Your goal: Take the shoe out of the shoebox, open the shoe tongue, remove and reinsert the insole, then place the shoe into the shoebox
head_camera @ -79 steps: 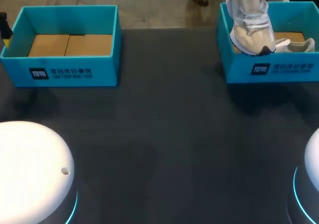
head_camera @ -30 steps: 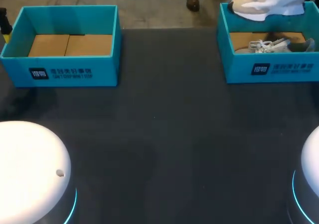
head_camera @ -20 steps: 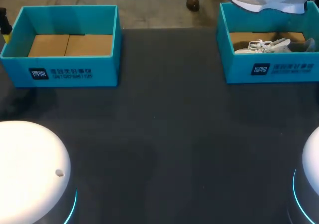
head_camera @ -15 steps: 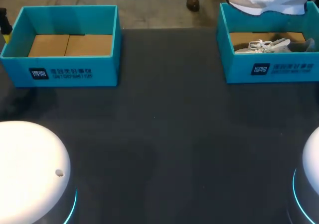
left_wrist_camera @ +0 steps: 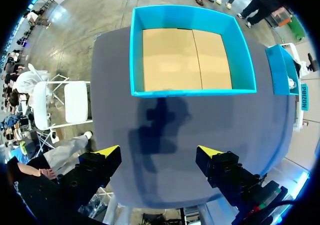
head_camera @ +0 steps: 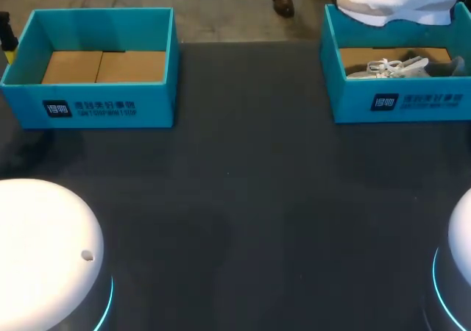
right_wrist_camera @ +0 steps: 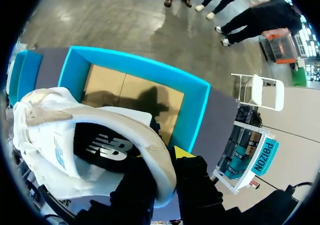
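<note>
A white and beige shoe (head_camera: pixel 396 4) hangs level above the far wall of the right blue shoebox (head_camera: pixel 401 103). In the right wrist view my right gripper (right_wrist_camera: pixel 167 157) is shut on the heel collar of this shoe (right_wrist_camera: pixel 60 135), whose black insole (right_wrist_camera: pixel 102 147) shows inside. The box floor (right_wrist_camera: pixel 130 97) lies below it. A second shoe (head_camera: pixel 390 68) with white laces lies in that box. My left gripper (left_wrist_camera: pixel 159 152) stands open over bare table, short of the empty left shoebox (left_wrist_camera: pixel 192 91), nothing between its fingers.
The empty left shoebox (head_camera: pixel 103 107) stands at the back left of the dark table. The two white arm bases (head_camera: pixel 44 250) (head_camera: pixel 460 272) fill the near corners.
The shoe, earlier held toe-down above the right box's near wall, has been moved back and turned level above the box's far wall. In the last second it only shifted slightly. The left arm is still.
</note>
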Motion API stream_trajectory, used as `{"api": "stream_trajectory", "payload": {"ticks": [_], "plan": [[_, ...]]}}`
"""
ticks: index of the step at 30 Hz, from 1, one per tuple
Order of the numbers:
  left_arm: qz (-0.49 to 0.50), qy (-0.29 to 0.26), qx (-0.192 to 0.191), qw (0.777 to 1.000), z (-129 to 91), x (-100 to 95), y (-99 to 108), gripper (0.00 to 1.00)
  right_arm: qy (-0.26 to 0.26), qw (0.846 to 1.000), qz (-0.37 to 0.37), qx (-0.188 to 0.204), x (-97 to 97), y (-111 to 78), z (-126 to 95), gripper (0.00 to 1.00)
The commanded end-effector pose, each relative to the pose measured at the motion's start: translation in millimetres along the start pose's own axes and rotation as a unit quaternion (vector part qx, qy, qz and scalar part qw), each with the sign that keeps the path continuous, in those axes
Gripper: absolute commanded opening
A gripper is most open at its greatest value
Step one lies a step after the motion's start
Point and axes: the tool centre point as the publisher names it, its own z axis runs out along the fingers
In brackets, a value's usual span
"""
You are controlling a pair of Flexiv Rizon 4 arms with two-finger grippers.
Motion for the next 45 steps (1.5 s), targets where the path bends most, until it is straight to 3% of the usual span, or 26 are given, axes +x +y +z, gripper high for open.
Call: {"api": "stream_trajectory", "payload": {"ticks": [1,10,22,31,45], "plan": [[0.0,-0.001,0.0,1.0,0,0.1,0,1.0,0.002,1.0,0.007,-0.023,2.5,-13.7,20,0.0],[0.0,-0.001,0.0,1.0,0,0.1,0,1.0,0.009,0.999,0.041,-0.024,0.9,2.2,42,0.0],[0.0,-0.001,0.0,1.0,0,0.1,0,1.0,0.014,0.999,0.049,-0.019,1.6,2.3,44,0.0],[0.0,-0.001,0.0,1.0,0,0.1,0,1.0,0.017,0.997,0.073,-0.02,-7.1,7.9,67,0.0],[0.0,-0.001,0.0,1.0,0,0.1,0,1.0,0.012,0.997,0.081,-0.011,-2.4,8.2,85,0.0]]}}
